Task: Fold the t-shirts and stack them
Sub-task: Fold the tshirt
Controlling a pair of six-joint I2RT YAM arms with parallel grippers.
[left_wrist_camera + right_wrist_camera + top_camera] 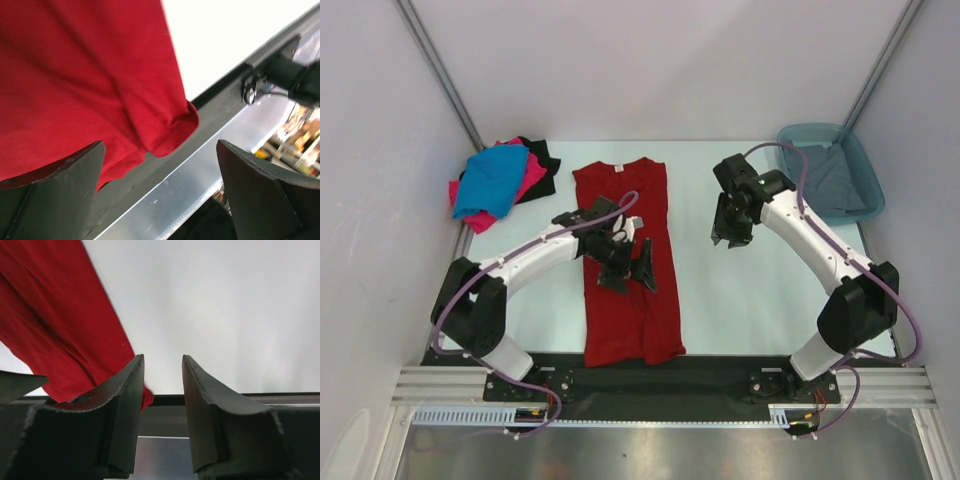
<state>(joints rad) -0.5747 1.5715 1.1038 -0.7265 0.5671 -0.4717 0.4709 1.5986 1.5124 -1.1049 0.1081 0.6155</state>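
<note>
Left gripper over the red shirt
Wide open and empty, it hangs above the shirt's middle; the shirt runs near-to-far on the surface. Right gripper, half open, empty, hovers off its right edge.

— Any writing, labels or numbers to read here?
— None. The coloured clutter at the right edge of the left wrist view is too blurred to tell, and nothing else bears legible marks.

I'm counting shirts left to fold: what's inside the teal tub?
A crumpled grey t-shirt lies in the teal tub; whatever might be beneath it is covered.
</note>
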